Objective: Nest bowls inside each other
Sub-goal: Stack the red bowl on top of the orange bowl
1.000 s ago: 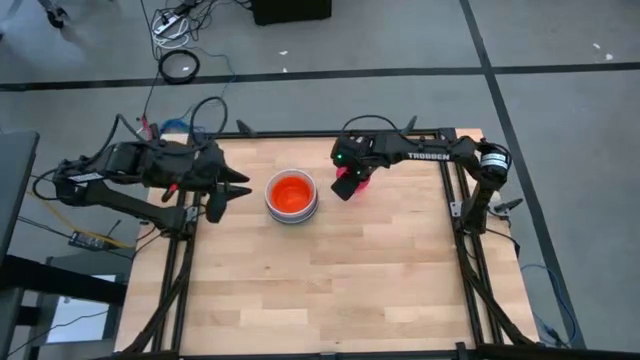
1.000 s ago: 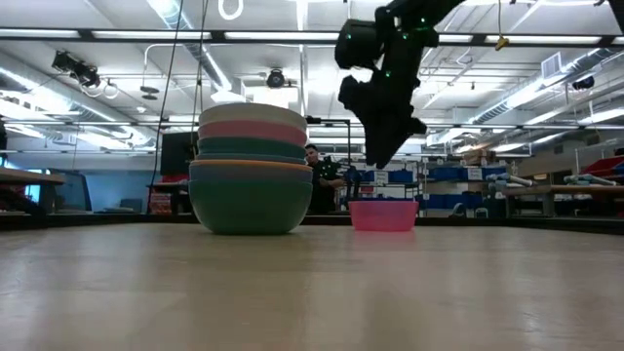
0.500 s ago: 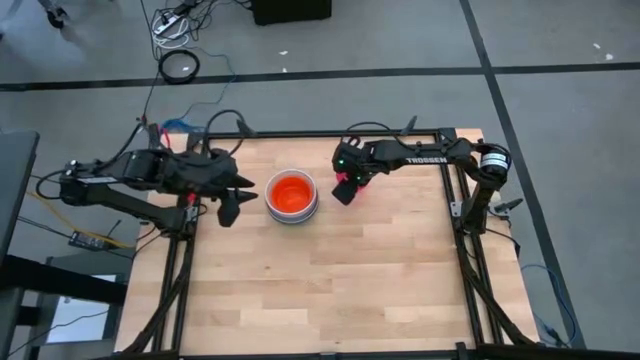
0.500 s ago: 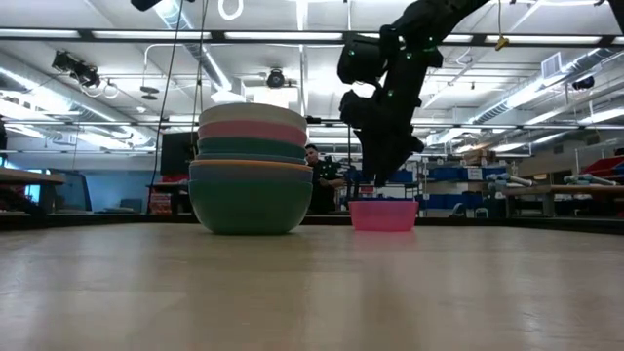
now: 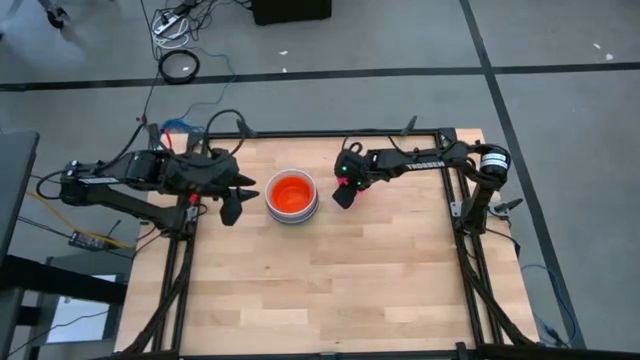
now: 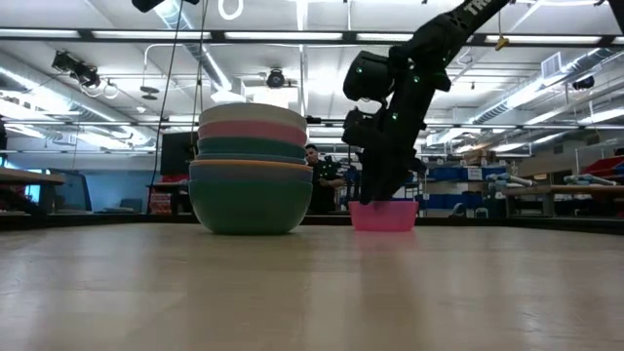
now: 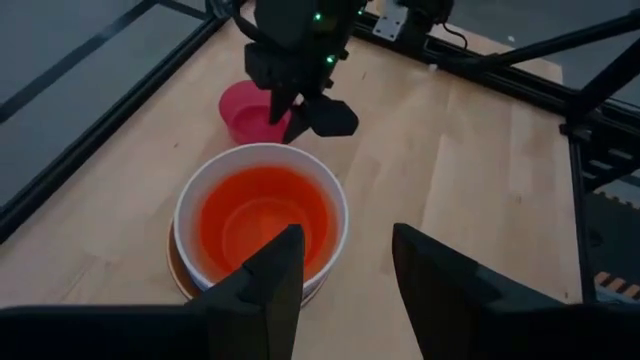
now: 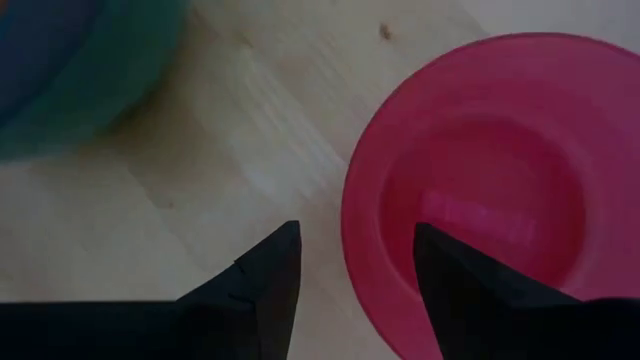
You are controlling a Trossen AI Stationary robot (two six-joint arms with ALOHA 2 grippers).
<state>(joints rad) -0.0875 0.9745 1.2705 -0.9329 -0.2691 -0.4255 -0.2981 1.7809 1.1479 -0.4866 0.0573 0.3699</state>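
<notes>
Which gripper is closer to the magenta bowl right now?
Right. The right gripper is open and down at the magenta bowl, its fingers straddling the rim. The left gripper is on the far side of the bowl stack, open.

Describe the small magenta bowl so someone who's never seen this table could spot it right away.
Find the tall bowl stack near the table's far edge. Just beside it, under the right pincer, sits the magenta bowl. It is the only bowl standing alone, and far lower than the stack.
</notes>
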